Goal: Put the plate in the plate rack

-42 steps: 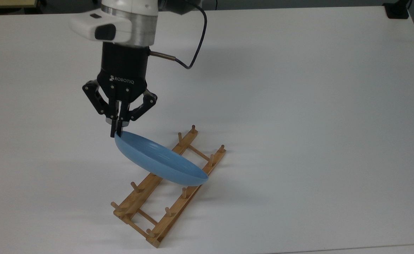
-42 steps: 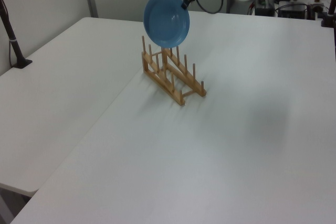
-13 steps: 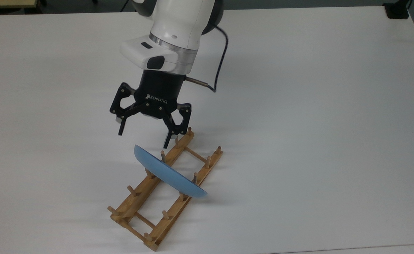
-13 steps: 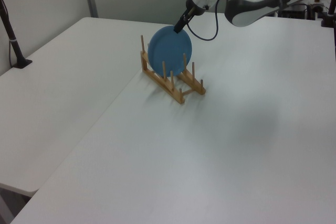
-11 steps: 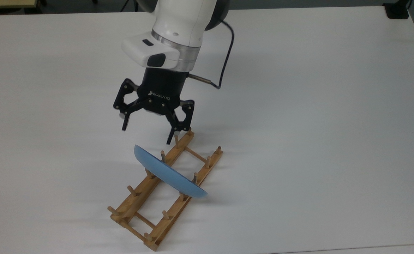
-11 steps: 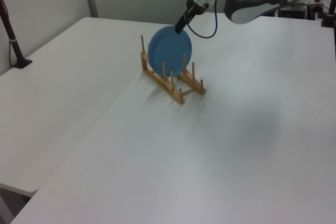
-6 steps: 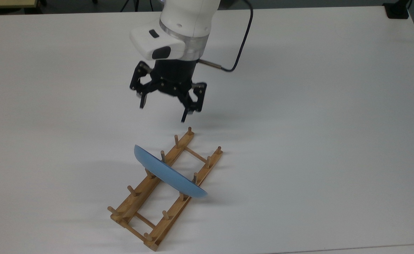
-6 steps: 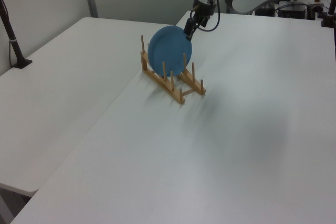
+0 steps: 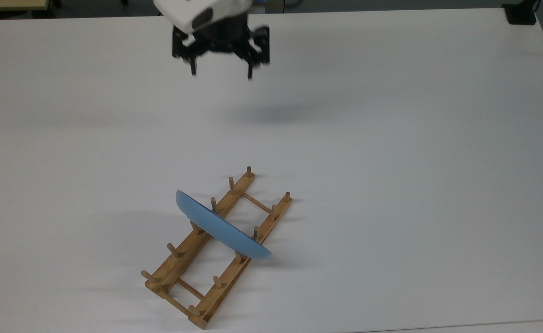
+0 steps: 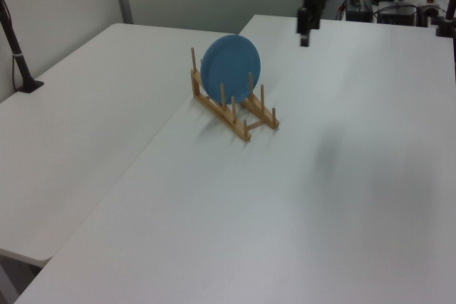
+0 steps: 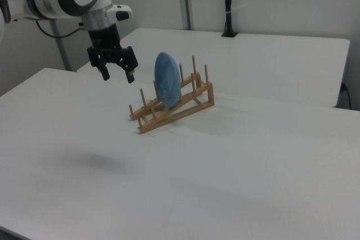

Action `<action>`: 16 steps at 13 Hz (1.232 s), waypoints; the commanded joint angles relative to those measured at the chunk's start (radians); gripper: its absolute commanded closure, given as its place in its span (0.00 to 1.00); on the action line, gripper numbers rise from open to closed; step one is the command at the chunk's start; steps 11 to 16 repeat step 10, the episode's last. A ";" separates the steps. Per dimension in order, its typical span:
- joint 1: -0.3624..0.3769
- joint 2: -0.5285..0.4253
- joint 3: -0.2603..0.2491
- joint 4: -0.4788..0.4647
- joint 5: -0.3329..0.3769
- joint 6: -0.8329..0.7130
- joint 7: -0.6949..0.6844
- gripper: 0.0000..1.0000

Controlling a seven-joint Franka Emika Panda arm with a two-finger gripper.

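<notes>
- Up near the top view's upper edge you have the gripper [image 9: 221,74], fingers spread wide with nothing between them, hanging above the bare white table [image 9: 415,138] and well apart from the rack.
- From the right view you see the same gripper [image 11: 117,77] to the left of the plate, higher than the rack's pegs, its two black fingers [image 11: 105,74] pointing down and clearly separated.
- On the left view you find it [image 10: 304,37] above and to the right of the plate, with its dark shadow lying on the tabletop to the right of the rack.
- Your plate [image 9: 220,229] stands on edge in the plate rack [image 9: 185,252], crossing both rails between pegs, roughly midway along the rack's length.
- Look at the left view and the blue plate [image 10: 230,68] faces you nearly upright, leaning slightly, with pegs in front of its lower part.
- Your plate rack [image 11: 185,105] rests on the table, sloped, its higher end toward the right view's right.
</notes>
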 commanded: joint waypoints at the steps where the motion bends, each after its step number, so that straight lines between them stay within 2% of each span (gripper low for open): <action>1: -0.033 -0.115 -0.008 -0.093 0.032 -0.077 -0.116 0.00; 3: -0.052 -0.144 -0.009 -0.101 0.032 -0.118 -0.120 0.00; 16: -0.056 -0.132 -0.009 -0.090 0.028 -0.103 -0.116 0.00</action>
